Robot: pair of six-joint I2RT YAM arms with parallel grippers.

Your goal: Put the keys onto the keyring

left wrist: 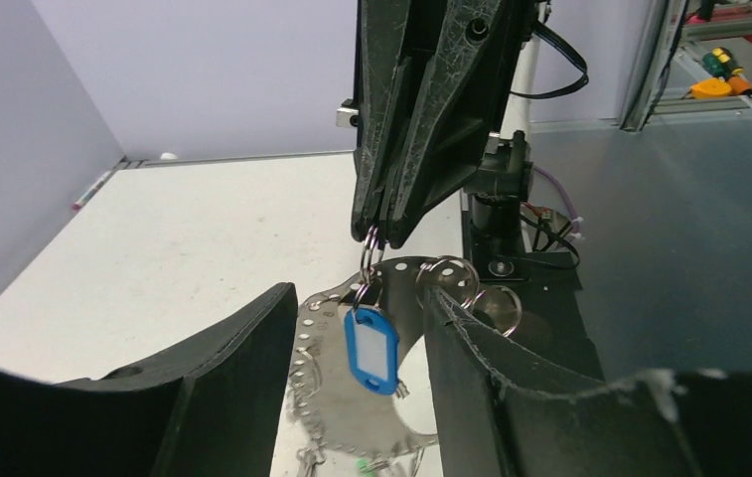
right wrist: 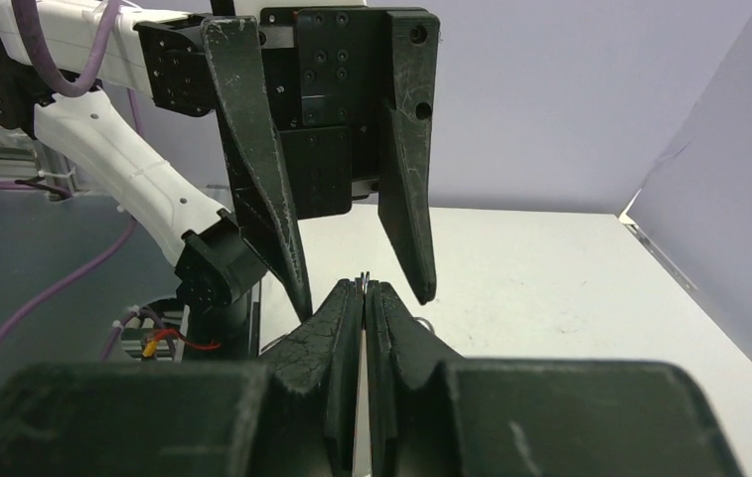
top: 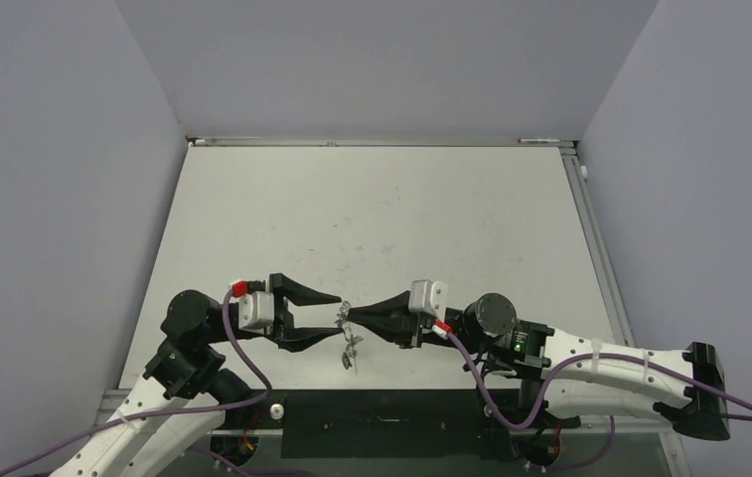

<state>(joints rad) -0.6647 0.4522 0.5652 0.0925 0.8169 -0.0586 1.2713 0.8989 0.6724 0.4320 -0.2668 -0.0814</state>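
Both arms meet: my right jaws clamp a small ring (left wrist: 372, 241), blue tag (left wrist: 372, 348) hanging at 6 o'clock by the keyring (left wrist: 314, 370); left jaws apart around them. Wire looks light, slippery; I'd pinch its rim

Two grippers (top: 338, 316) (top: 350, 318) — one keyring (left wrist: 304, 363), one blue tag (left wrist: 372, 348).

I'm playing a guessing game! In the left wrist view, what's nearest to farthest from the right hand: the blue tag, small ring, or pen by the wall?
1. small ring: pinched by the right hand.
2. blue tag: hanging below it.
3. pen: far left, by the wall.
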